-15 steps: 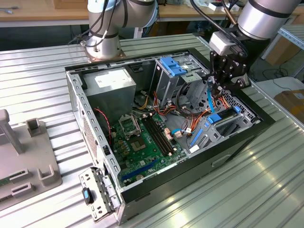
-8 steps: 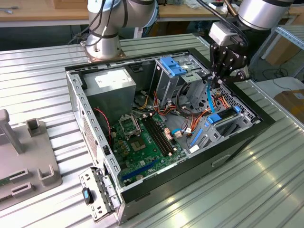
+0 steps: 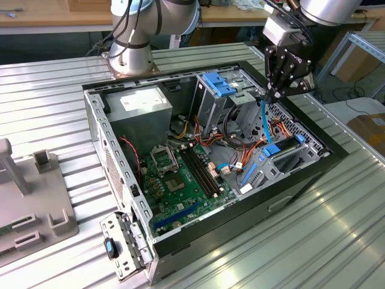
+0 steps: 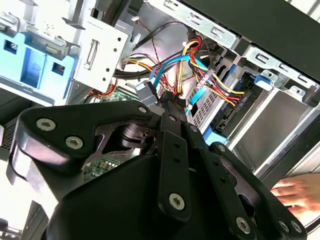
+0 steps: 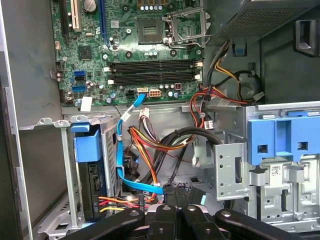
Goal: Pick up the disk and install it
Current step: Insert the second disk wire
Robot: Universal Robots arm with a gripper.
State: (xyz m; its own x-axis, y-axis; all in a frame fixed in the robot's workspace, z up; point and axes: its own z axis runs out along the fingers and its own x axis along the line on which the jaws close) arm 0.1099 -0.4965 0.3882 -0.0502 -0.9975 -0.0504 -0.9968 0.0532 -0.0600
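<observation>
The disk (image 3: 281, 147), dark with a bright blue carrier frame, sits edge-up inside the metal drive cage (image 3: 301, 158) at the open computer case's near right corner in the exterior view. In the first wrist view the disk (image 5: 92, 181) stands in that cage under its blue tab. My black gripper (image 3: 269, 96) hangs above the case's right side, higher than the disk and slightly behind it. Its fingers are shut on the end of a thin blue cable (image 3: 263, 120), which runs straight down from them. The cable (image 5: 120, 150) leads from the motherboard to my gripper (image 5: 175, 194), and in the second wrist view my gripper (image 4: 170, 102) sits among wire bundles.
A fixed blue bracket (image 3: 218, 83) tops the upper drive bay. Red, yellow and orange wires (image 5: 150, 155) crowd the space beside the cage. The motherboard (image 3: 180, 174) and power supply (image 3: 143, 105) fill the case's left. A grey fixture (image 3: 30, 198) stands on the table. A hand (image 4: 295, 195) rests outside the case.
</observation>
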